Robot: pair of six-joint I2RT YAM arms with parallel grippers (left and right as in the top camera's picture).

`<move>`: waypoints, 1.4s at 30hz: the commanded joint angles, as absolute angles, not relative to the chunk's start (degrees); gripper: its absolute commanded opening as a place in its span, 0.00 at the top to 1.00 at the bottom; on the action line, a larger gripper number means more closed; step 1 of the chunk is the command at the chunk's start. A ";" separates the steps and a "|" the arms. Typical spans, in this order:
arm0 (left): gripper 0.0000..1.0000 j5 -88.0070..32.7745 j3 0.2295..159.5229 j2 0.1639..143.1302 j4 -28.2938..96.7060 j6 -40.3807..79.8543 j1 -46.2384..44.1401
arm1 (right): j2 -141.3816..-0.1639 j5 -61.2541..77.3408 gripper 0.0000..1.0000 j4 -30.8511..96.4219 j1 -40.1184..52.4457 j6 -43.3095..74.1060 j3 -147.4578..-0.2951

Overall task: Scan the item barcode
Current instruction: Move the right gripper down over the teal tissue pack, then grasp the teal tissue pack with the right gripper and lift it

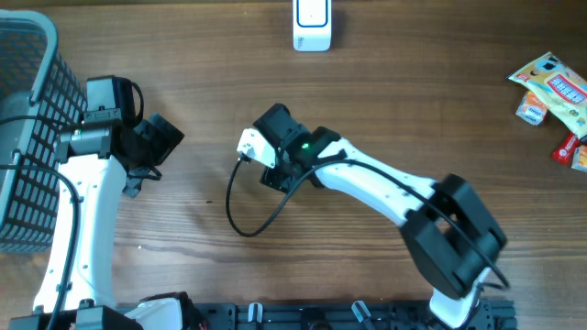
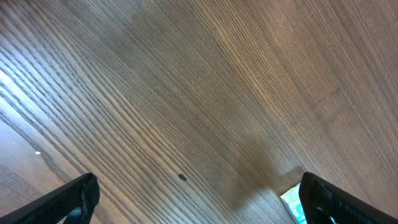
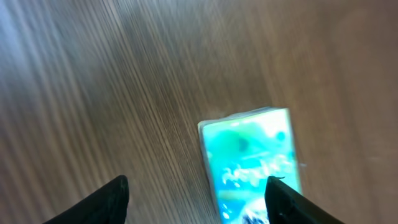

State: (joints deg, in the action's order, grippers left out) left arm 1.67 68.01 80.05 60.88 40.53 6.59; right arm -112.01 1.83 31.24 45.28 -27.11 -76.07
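Note:
A teal packet [image 3: 249, 158], the item, lies flat on the wooden table in the right wrist view. My right gripper [image 3: 198, 182] is open above it; the right finger overlaps the packet's right edge, and the left finger stands well off it over bare wood. From overhead the right gripper [image 1: 275, 151] sits mid-table and hides the packet. No barcode shows. My left gripper [image 1: 156, 151] hovers open by the basket, with nothing between its fingers [image 2: 198, 180]. A teal sliver [image 2: 290, 202] shows beside its right finger; I cannot tell what it is.
A white box-shaped device [image 1: 312, 23] stands at the table's far edge. A dark mesh basket [image 1: 27, 137] fills the left side. Several snack packets [image 1: 555, 92] lie at the far right. A black cable [image 1: 248, 215] loops in the air from the right gripper to its arm.

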 commanded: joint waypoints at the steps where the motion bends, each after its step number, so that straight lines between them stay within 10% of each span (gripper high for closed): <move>1: 0.00 2.46 69.01 80.44 60.93 39.38 6.72 | -115.59 0.40 0.34 30.79 45.10 -28.32 -75.33; 16: 0.00 2.48 69.01 80.44 60.47 39.38 6.72 | -120.44 -10.44 0.52 26.94 45.04 -28.53 -75.33; 25: 0.00 2.48 69.01 80.44 60.47 39.38 6.72 | -120.79 -18.22 0.96 24.27 45.04 -28.29 -75.33; 42: 0.00 2.48 69.01 80.44 60.47 39.38 6.72 | -107.39 -1.91 0.96 29.95 44.69 -14.57 -78.76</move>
State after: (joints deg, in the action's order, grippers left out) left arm 1.67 68.01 80.05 60.62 40.53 6.59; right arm -114.08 -10.92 29.98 45.06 -20.49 -77.19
